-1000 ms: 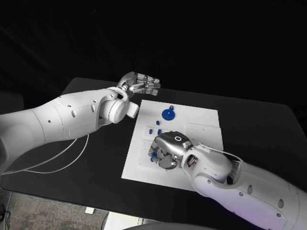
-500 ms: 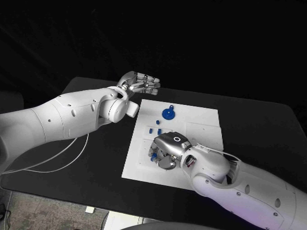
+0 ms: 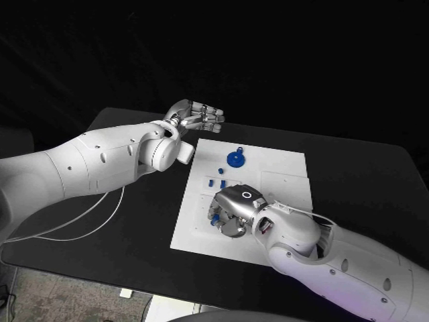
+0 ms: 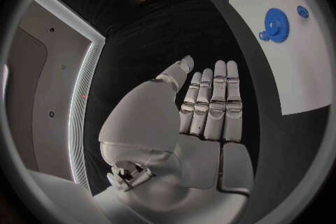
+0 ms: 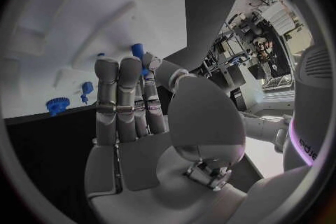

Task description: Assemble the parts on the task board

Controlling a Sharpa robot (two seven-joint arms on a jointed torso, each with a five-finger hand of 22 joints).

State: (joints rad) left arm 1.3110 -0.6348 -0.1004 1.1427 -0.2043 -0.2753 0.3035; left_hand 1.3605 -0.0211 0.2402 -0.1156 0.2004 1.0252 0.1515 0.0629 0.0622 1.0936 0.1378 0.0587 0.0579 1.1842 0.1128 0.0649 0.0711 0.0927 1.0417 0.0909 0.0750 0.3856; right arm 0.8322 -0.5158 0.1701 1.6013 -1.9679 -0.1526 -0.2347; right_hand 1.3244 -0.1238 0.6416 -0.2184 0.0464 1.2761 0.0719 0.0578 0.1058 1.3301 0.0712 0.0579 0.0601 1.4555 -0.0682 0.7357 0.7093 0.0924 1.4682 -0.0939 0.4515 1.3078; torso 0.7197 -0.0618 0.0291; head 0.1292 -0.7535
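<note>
Parts in blue lay scattered over the white task board (image 3: 277, 168) in the middle of the black desk (image 3: 369, 174). A blue gear (image 3: 234, 159) sat flat near the board's far edge, and the left wrist view caught it too, with a small blue lug at its rim. Three small blue pieces (image 3: 221, 172) stood between the gear and the right hand, two side by side and one just beyond them.

The right hand (image 3: 236, 210) was down over the near-left part of the board, palm toward it, with little blue pieces (image 3: 214, 219) showing at its fingers. In the right wrist view the fingers (image 5: 119, 95) lay straight and side by side, and a blue part (image 5: 138, 50) peeked out just past the fingertips; whether the hand held it or only hovered by it I could not tell.

The left hand (image 3: 196, 118) was raised off the board, beyond its far-left corner, above the desk's far edge. Its fingers (image 4: 213, 102) were stretched out flat and close together, the thumb (image 4: 176, 71) a little apart, and nothing was in its grasp.
</note>
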